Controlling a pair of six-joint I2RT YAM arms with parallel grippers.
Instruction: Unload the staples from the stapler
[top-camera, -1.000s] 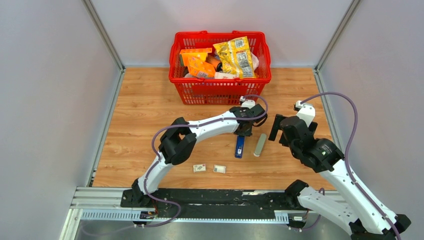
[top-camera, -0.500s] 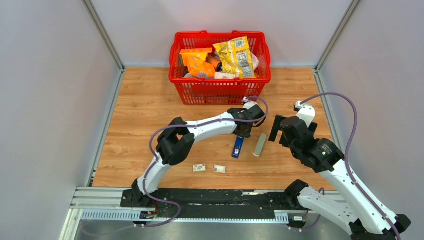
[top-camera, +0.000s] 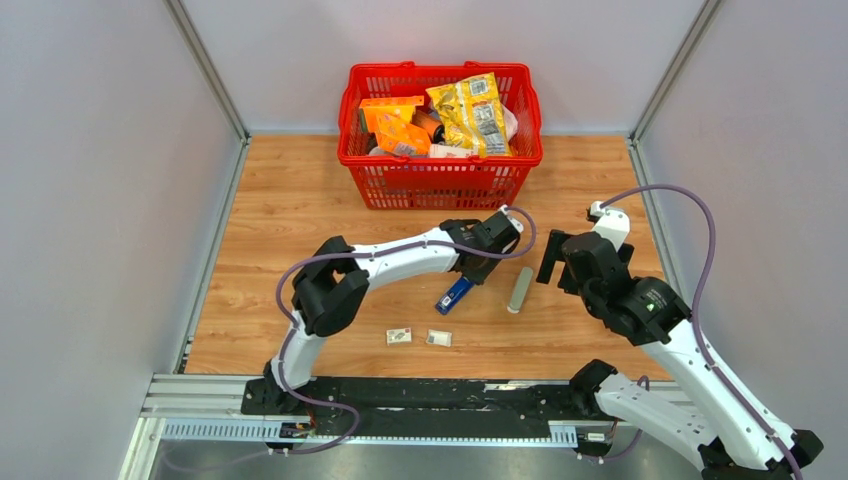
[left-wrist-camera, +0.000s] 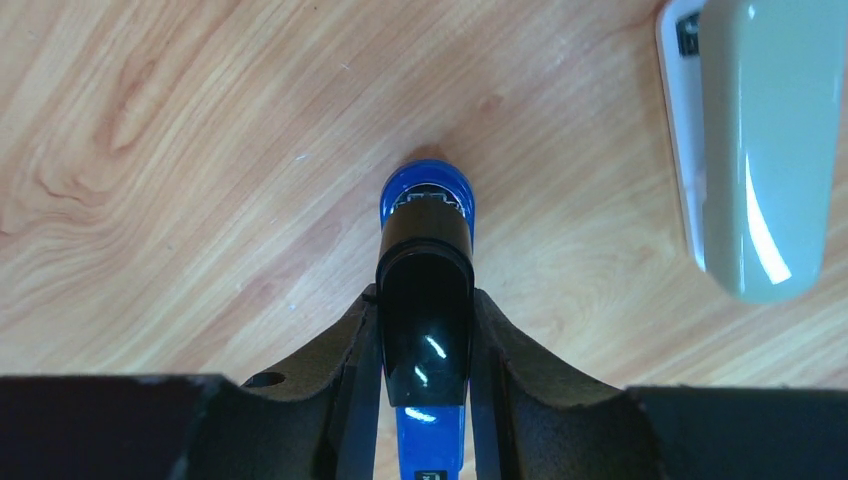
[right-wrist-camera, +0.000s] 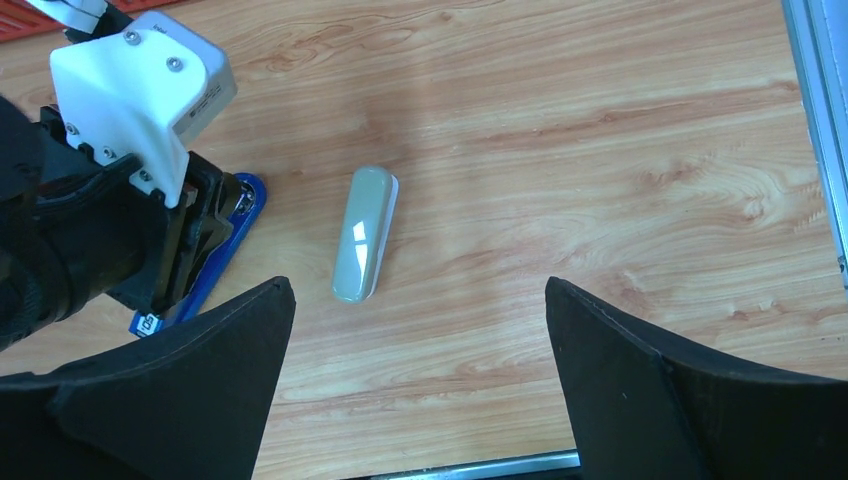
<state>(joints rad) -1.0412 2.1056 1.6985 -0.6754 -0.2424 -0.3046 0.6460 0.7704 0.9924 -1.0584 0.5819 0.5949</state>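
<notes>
gripping the stapler (left-wrist-camera: 424, 300) by its black top end, the left gripper (left-wrist-camera: 425, 310) is clenched on it, one finger on either side. the stapler's blue body lies slantwise on the wooden table (top-camera: 300, 230), near a pale grey oblong case (right-wrist-camera: 365, 248). the right gripper (right-wrist-camera: 417, 285) hangs to the right of that case, released, jaws spread wide. two small white tags (top-camera: 399, 336) lie nearer the arm bases.

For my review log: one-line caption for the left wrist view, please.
Left pincer shut on the blue stapler; grey oblong object lies nearby.
</notes>
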